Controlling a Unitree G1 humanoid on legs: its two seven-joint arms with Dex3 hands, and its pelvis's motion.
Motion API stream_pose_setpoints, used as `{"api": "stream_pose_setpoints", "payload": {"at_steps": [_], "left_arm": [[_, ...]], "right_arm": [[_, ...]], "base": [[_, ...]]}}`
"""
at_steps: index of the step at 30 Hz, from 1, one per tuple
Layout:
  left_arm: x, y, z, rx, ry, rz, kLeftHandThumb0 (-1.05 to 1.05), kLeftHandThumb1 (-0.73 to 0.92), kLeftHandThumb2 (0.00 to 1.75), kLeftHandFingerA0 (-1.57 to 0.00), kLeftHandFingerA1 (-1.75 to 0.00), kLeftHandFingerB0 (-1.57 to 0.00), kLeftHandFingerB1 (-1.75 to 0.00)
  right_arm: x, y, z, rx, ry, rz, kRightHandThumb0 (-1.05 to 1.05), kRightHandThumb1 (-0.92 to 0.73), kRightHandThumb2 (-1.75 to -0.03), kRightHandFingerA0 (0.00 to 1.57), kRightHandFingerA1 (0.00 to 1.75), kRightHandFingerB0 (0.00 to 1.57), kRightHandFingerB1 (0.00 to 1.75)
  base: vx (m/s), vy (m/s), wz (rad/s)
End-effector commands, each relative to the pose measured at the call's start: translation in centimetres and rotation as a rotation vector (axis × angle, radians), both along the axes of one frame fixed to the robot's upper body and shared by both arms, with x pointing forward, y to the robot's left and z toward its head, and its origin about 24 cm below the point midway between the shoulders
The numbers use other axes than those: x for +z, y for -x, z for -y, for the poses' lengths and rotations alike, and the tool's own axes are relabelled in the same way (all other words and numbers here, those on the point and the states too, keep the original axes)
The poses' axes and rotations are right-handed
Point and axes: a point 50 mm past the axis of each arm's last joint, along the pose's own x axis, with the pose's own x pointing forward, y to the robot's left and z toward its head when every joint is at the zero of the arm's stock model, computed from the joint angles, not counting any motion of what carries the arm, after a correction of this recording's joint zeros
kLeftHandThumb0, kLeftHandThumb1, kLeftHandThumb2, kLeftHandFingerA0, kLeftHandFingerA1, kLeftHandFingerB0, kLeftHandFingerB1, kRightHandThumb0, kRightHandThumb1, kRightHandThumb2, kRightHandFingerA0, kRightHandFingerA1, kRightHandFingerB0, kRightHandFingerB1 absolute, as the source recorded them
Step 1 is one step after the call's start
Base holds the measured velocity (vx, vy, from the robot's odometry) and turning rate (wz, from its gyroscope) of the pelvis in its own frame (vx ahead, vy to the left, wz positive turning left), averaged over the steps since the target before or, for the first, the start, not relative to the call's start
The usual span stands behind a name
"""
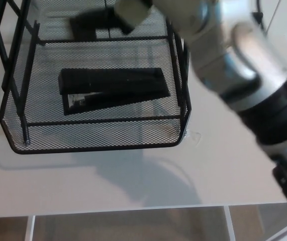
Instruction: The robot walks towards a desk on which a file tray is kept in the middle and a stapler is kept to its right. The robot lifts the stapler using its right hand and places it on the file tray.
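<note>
Where the white worktop (108, 186) fills most of the frame, its surface is plain and matt. A soft grey shadow (133, 173) spreads below and to the right of the file tray (103, 148). A faint small mark sits on the surface just beside the tray's lower right corner; too small to identify.

Tray: black wire mesh with a raised rim, in the upper left and centre of the frame, resting on the worktop. Black uprights (12, 45) rise at the upper left, tilted in this view. A second mesh level shows at the top edge.

Stapler (113, 89): black, lying flat on the tray's lower mesh floor, long axis roughly left to right, metal underside showing at its left end. It lies inside the rim, clear of the tray walls.

Right arm (244, 65): silver and black, blurred, coming in from the lower right and crossing to the top centre. Right hand (95, 22): a dark smear at the top of the frame over the upper mesh level, apart from the stapler. Too blurred to tell whether it is open or closed.

Bottom of frame: the worktop's front edge, then brownish floor (133, 223) seen between white frame members (30, 228).
</note>
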Motion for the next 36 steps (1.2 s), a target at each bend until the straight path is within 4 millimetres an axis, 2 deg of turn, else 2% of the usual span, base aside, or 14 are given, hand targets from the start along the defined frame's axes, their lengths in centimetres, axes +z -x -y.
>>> {"api": "stream_pose_setpoints", "payload": {"at_steps": [1,13,15,19,20,21,23,28,29,30,32,33,34,36], "left_arm": [[0.2,0.5,-0.4,-0.006,-0.026,-0.008,-0.67,0.80,0.78,-0.42,-0.95,-0.20,-0.71],[0.5,1.1,-0.8,-0.011,-0.048,-0.005,-0.67,0.81,0.78,-0.42,-0.96,-0.20,-0.71],[0.7,0.7,-0.9,-0.028,-0.054,0.005,-0.68,0.82,0.79,-0.43,-0.95,-0.20,-0.71],[0.8,0.2,-0.8,-0.016,-0.049,0.015,-0.68,0.80,0.80,-0.40,-0.93,-0.21,-0.72],[0.7,0.1,-0.8,0.012,-0.040,0.017,-0.66,0.80,0.77,-0.40,-0.94,-0.21,-0.70],[0.7,0.2,-0.9,0.020,-0.035,0.016,-0.66,0.81,0.77,-0.41,-0.94,-0.20,-0.70],[0.6,0.5,-0.9,0.017,-0.033,0.008,-0.67,0.81,0.78,-0.41,-0.94,-0.19,-0.70],[0.6,0.3,-0.8,0.002,-0.054,0.013,-0.65,0.81,0.81,-0.40,-0.93,-0.18,-0.70],[0.7,0.4,-0.8,-0.002,-0.055,0.016,-0.66,0.81,0.81,-0.40,-0.96,-0.18,-0.72],[0.8,0.3,-0.9,-0.002,-0.057,0.020,-0.65,0.81,0.80,-0.41,-0.95,-0.21,-0.71],[0.8,0.4,-1.0,-0.005,-0.064,0.013,-0.65,0.81,0.80,-0.40,-0.94,-0.23,-0.72],[0.8,0.4,-1.0,-0.008,-0.065,0.009,-0.65,0.82,0.80,-0.39,-0.93,-0.23,-0.72],[0.8,0.4,-1.0,-0.004,-0.066,0.009,-0.65,0.81,0.81,-0.42,-0.97,-0.26,-0.74],[0.8,0.4,-1.1,0.008,-0.064,0.008,-0.64,0.82,0.79,-0.40,-0.90,-0.22,-0.71]], "right_arm": [[4.4,2.2,3.6,0.008,-0.078,0.058,-1.02,-0.75,-1.05,0.00,0.11,0.00,0.00],[6.5,11.1,22.8,-0.229,-0.483,0.232,-0.69,-0.56,-0.95,0.00,0.38,0.07,0.36],[5.2,12.4,25.7,-0.284,-0.552,0.220,-0.60,-0.71,-0.65,0.78,1.44,0.12,0.31],[1.4,14.4,30.3,-0.527,-0.606,0.174,-0.36,-0.49,-1.05,0.82,0.96,0.00,0.50],[-2.0,14.9,33.2,-0.701,-0.616,0.093,-0.68,-0.76,-0.63,0.62,1.46,0.15,0.32],[-3.6,14.9,34.5,-0.781,-0.596,0.093,-0.75,-0.62,-0.96,0.69,0.80,0.12,0.48],[-6.7,15.4,37.0,-0.957,-0.613,-0.006,-0.84,-0.61,-1.00,0.18,0.63,0.05,0.48],[-13.7,17.5,41.1,-1.175,-0.733,-0.082,-0.95,-0.79,-0.61,0.05,0.96,0.07,0.72],[-15.7,18.1,41.6,-1.229,-0.755,-0.116,-0.54,-0.34,-1.01,0.12,0.70,0.02,0.60],[-18.4,19.0,42.1,-1.291,-0.797,-0.165,-0.99,-0.83,-0.58,0.05,1.17,0.04,0.86],[-23.1,20.0,43.2,-1.371,-0.851,-0.225,-0.98,-0.81,-0.58,0.00,1.23,0.00,0.91],[-24.6,20.4,43.3,-1.410,-0.875,-0.238,-1.05,-0.65,-1.09,0.09,0.85,0.13,0.78],[-25.5,20.6,43.2,-1.431,-0.887,-0.249,-1.00,-0.80,-0.57,0.00,1.30,0.00,0.99],[-27.2,21.2,42.3,-1.455,-0.924,-0.267,-0.94,-0.81,-0.65,0.04,1.16,0.00,1.07]], "base": [[0.00,0.000,0.00],[0.00,0.000,0.00],[0.00,0.000,0.00],[0.00,0.000,0.00],[0.00,0.000,0.00],[0.00,0.000,0.00],[0.00,0.000,0.00],[0.00,0.000,0.00],[0.00,0.000,0.00],[0.00,0.000,0.00],[0.00,0.000,0.00],[0.00,0.000,0.00],[0.00,0.000,0.00],[0.00,0.000,0.00]]}}
